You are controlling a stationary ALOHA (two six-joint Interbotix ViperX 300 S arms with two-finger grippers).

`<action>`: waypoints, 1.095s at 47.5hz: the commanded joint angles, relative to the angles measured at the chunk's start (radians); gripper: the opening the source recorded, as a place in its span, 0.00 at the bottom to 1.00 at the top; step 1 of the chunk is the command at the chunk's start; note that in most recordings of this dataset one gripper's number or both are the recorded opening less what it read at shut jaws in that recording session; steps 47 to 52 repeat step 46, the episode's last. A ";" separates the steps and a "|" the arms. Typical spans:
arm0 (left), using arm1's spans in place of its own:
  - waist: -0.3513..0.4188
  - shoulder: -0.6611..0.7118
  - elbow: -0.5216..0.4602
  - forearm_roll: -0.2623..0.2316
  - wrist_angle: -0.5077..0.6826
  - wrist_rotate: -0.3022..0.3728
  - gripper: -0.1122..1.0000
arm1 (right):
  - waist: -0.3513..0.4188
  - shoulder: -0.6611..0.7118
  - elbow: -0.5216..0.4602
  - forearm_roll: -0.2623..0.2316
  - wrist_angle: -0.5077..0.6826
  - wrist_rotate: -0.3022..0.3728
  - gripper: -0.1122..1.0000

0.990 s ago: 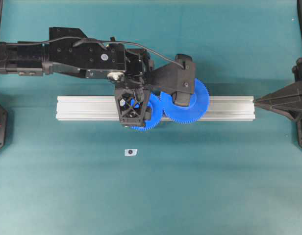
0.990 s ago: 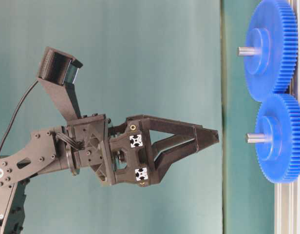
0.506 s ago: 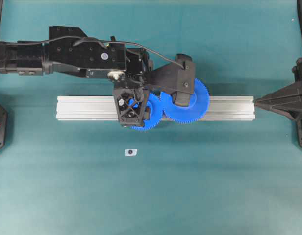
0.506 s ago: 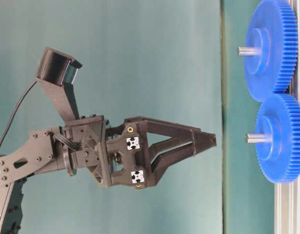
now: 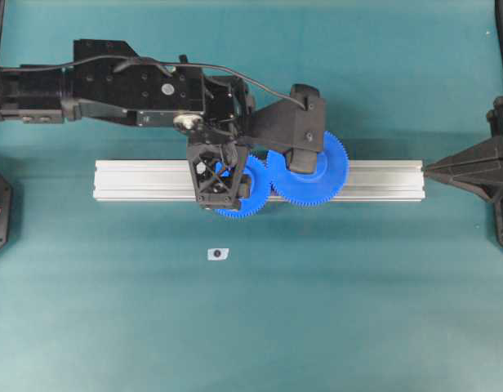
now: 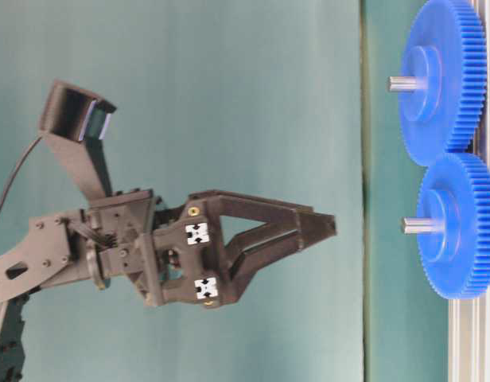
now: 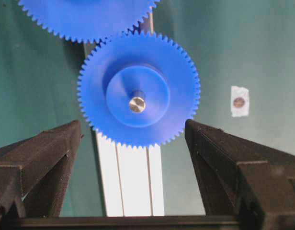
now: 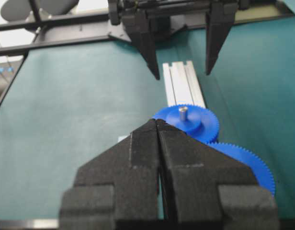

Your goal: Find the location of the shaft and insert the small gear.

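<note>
The small gear (image 7: 138, 72), a blue toothed disc, sits on the silver rail (image 5: 137, 180) with the shaft tip (image 7: 137, 104) poking through its raised hub. Its teeth mesh with the larger blue gear (image 5: 325, 175). My left gripper (image 7: 133, 124) hangs above the small gear, open and holding nothing, one finger (image 7: 51, 153) on each side. From table level, the left gripper (image 6: 328, 227) is well clear of the small gear (image 6: 460, 227) and its pin (image 6: 416, 226). My right gripper (image 8: 156, 122) is shut and empty, off the rail's right end (image 5: 431, 169).
A small white tag with a dark round dot (image 5: 217, 254) lies on the green mat in front of the rail. The larger gear (image 6: 444, 79) carries its own pin. Black frame posts stand at the table's left and right edges.
My left gripper has drawn back from the small gear, still open. The gears, the rail and the right arm have not moved.
</note>
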 commanded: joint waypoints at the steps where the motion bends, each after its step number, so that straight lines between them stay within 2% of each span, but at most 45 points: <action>1: -0.003 -0.043 -0.026 0.005 -0.002 -0.002 0.85 | -0.002 0.008 -0.011 0.000 -0.006 0.009 0.08; 52: -0.005 -0.043 -0.026 0.005 0.015 -0.002 0.85 | -0.002 0.008 -0.011 0.000 -0.006 0.009 0.08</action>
